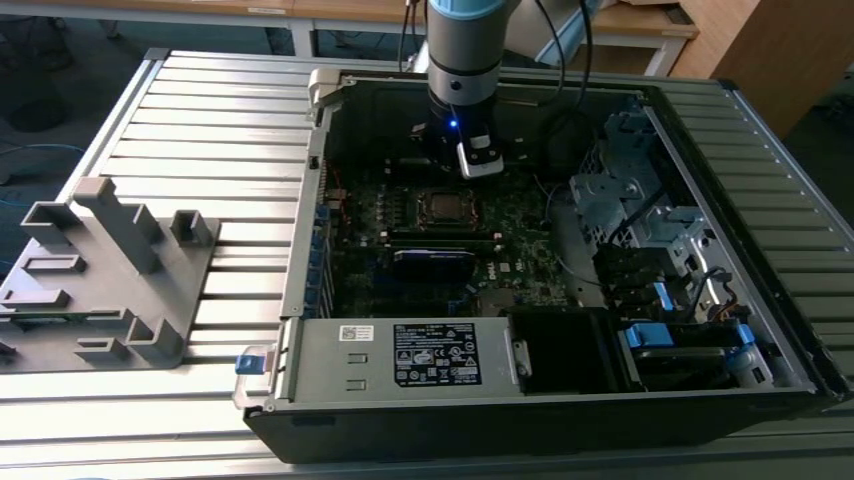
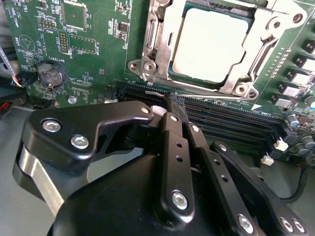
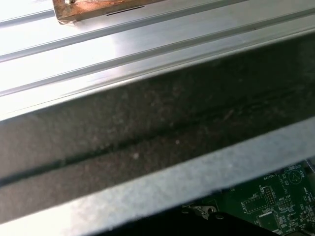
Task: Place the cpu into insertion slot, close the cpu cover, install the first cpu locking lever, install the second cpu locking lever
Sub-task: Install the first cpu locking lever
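The cpu (image 2: pixel 211 44) is seen seated in the insertion slot (image 1: pixel 442 205), framed by the silvery cpu cover (image 2: pixel 263 46) lying flat around it. In the second wrist view, the gripper (image 2: pixel 171 105) is held just beside the socket's edge, over the long black memory slots (image 2: pixel 231 120), its fingers pressed together with nothing seen between them. The green motherboard (image 2: pixel 88 49) is enclosed by the open computer case (image 1: pixel 534 420), which is laid on a ribbed metal table (image 1: pixel 200 110).

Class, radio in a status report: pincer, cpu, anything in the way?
Pincer shut, at the memory slots. Cpu seated in insertion slot, cpu cover down around it. Nothing in the way.
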Controlling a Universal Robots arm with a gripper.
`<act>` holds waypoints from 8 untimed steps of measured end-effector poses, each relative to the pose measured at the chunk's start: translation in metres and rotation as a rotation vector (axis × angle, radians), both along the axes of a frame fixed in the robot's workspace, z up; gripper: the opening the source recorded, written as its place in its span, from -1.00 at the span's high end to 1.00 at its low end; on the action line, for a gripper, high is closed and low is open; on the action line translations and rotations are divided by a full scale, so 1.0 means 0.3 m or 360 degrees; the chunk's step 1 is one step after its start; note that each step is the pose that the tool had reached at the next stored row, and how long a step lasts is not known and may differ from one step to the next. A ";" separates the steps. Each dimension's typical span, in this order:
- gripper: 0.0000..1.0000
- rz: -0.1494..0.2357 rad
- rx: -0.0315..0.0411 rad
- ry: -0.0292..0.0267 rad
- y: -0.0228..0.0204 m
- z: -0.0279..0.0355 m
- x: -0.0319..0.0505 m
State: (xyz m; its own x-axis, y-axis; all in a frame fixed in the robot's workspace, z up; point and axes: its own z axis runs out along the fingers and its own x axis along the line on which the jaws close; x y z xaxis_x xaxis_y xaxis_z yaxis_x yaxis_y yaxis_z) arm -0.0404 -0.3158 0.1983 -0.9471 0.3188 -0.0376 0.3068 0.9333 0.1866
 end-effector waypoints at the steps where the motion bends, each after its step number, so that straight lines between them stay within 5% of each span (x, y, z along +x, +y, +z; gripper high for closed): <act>1: 0.80 0.0000 0.0000 0.00000 0.000 0.000 0.000; 6: 0.80 0.0000 -0.0002 -0.00004 0.000 -0.001 0.000; 8: 0.80 0.0000 -0.0017 -0.00004 0.000 -0.002 0.000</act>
